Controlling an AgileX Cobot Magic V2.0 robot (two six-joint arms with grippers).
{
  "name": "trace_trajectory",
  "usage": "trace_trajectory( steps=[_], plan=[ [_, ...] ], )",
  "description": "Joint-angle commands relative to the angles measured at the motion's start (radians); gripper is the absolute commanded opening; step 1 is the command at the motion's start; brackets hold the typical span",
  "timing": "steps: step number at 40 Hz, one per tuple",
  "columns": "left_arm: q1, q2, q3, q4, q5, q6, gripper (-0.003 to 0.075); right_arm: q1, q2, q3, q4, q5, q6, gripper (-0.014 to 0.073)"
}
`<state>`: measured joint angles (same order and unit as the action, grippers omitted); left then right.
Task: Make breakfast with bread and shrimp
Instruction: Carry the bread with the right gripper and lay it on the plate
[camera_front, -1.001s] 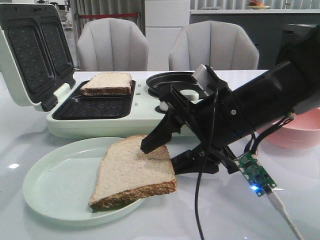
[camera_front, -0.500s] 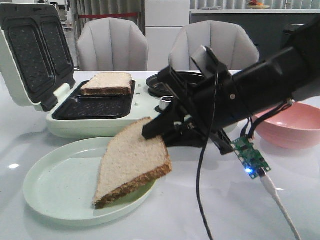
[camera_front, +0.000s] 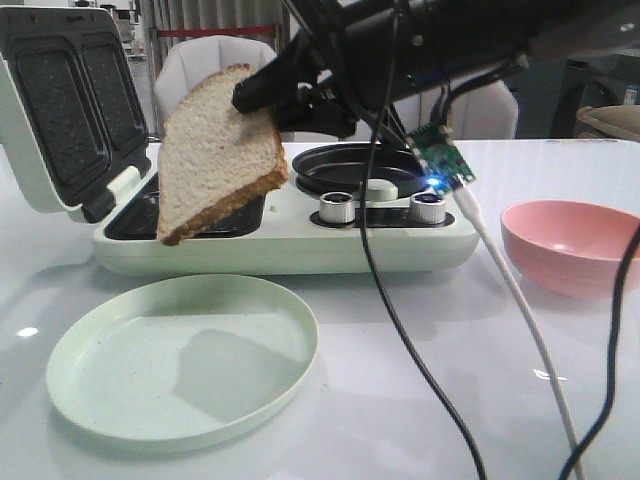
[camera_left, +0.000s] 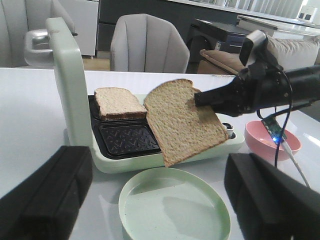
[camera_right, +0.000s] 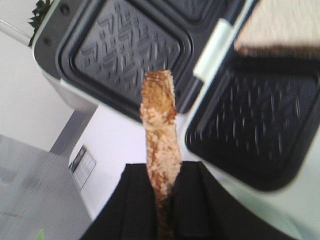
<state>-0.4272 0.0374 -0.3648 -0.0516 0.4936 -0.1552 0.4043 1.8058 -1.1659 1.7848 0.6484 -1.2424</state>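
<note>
A pale green sandwich maker (camera_front: 280, 235) is seen across the middle of the front view, its lid (camera_front: 60, 110) raised at the upper left. A round green plate (camera_front: 110, 385) lies in front of it at the lower left, and a pink bowl (camera_front: 565, 245) sits at the right. The right gripper (camera_front: 262, 92) is clamped on one bread slice (camera_front: 215, 150), held tilted in the air above the sandwich maker's near tray (camera_left: 127, 140). A second slice (camera_left: 117, 102) lies in the far tray. The left gripper (camera_left: 155, 200) is spread open. No shrimp can be made out.
</note>
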Motion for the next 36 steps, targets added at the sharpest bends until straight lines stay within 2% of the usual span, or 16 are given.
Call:
trace_trajectory(
  steps=[1,12,24,28,32,36],
  plan=[
    [-0.002,0.013,-0.025,-0.007,-0.076,-0.010,0.0603,0.022,-0.006,-0.113,0.111,-0.022,0.005,0.0160],
    [-0.002,0.013,-0.025,-0.007,-0.076,-0.010,0.0603,0.051,0.177,-0.324,0.111,-0.061,0.091,0.0164],
    [-0.002,0.013,-0.025,-0.007,-0.076,-0.010,0.0603,0.051,0.274,-0.367,0.111,-0.082,0.118,0.0181],
    [-0.002,0.013,-0.025,-0.007,-0.076,-0.010,0.0603,0.053,0.286,-0.367,0.111,-0.087,0.117,0.0275],
    [-0.002,0.013,-0.025,-0.007,-0.076,-0.010,0.0603,0.052,0.286,-0.367,0.111,-0.089,0.100,0.0464],
    [-0.002,0.013,-0.025,-0.007,-0.076,-0.010,0.0603,0.047,0.285,-0.367,0.110,-0.098,0.064,0.0593]
  ],
)
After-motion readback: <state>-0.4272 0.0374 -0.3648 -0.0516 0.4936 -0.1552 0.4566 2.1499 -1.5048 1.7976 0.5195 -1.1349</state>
